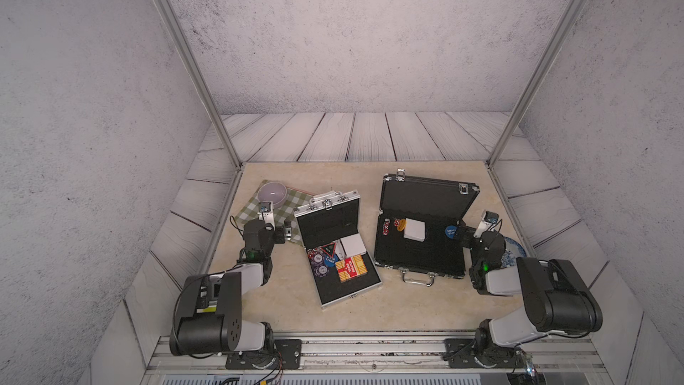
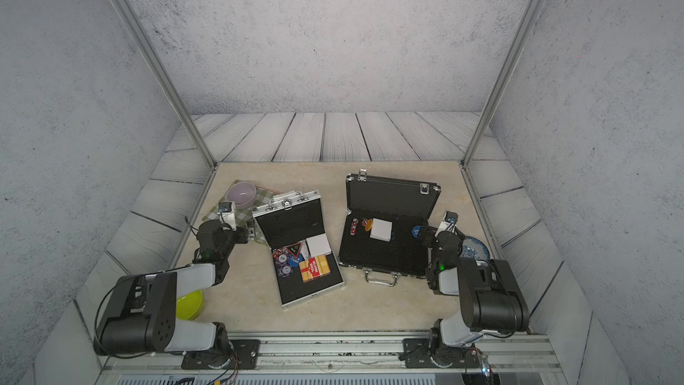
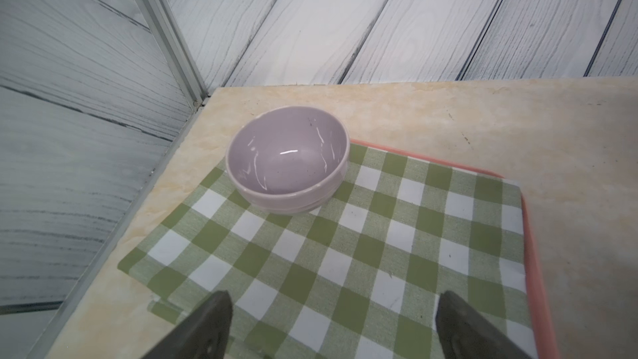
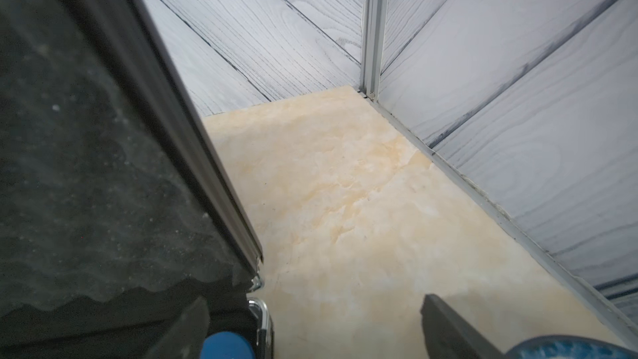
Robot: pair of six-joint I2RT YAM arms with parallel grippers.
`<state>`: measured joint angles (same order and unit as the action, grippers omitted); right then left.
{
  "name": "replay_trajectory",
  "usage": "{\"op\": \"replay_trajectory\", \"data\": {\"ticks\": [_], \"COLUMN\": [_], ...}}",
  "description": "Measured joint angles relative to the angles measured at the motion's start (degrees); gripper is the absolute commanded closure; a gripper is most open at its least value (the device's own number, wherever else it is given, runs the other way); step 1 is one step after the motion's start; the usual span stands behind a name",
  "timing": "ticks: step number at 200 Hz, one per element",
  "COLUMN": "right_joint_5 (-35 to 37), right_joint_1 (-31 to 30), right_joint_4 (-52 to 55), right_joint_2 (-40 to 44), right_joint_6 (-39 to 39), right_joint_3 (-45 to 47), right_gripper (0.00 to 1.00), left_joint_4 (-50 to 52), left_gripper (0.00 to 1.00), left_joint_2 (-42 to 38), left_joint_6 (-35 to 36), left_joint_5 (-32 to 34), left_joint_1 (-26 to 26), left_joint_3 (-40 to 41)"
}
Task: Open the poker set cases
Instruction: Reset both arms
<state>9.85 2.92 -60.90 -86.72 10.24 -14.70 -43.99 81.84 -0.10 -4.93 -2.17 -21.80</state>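
Both poker set cases lie open on the beige table. The smaller silver case (image 1: 335,253) has its lid (image 1: 327,216) standing up, with chips and card boxes on its black foam. To its right, the larger black case (image 1: 420,242) holds its lid (image 1: 429,194) raised. My left gripper (image 1: 287,233) hovers beside the silver case's left side. In the left wrist view this gripper (image 3: 333,322) is open and empty over a checked cloth. My right gripper (image 1: 462,233) sits at the black case's right edge. In the right wrist view that gripper (image 4: 310,326) is open across the case's rim, gripping nothing.
A lilac bowl (image 1: 272,194) sits on a green checked cloth (image 3: 345,253) at the back left. A blue patterned plate (image 1: 514,250) lies behind my right arm. A yellow-green plate (image 2: 189,303) lies under my left arm. A blue chip (image 4: 226,345) rests inside the black case.
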Motion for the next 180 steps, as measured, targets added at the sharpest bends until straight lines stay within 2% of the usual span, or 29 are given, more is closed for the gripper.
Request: {"op": "replay_trajectory", "data": {"ticks": [41,71,116,180], "right_joint_5": [-0.33,-0.83,-5.35,-7.78], "right_joint_1": [-0.02,-0.22,-0.92,-1.14], "right_joint_4": [1.68,4.57,13.46,17.35], "right_joint_2": [0.0,0.0,-0.11,-0.11], "right_joint_6": [-0.39,-0.85,-3.54,-4.96], "right_joint_3": [-0.42,-1.6,-10.19,-10.54], "right_gripper": [0.01,0.01,0.01,0.01], "left_joint_4": [-2.45,-1.49,-0.94,0.09], "left_gripper": [0.02,0.0,0.0,0.0], "left_joint_2": [5.97,5.99,5.95,5.95], "left_joint_6": [-1.73,-2.51,-2.75,-2.75], "left_joint_5": [3.21,4.7,5.35,5.6], "left_joint_1": [-0.02,0.0,0.0,0.0], "left_joint_3": [-0.74,-2.43,-3.1,-3.13]}}
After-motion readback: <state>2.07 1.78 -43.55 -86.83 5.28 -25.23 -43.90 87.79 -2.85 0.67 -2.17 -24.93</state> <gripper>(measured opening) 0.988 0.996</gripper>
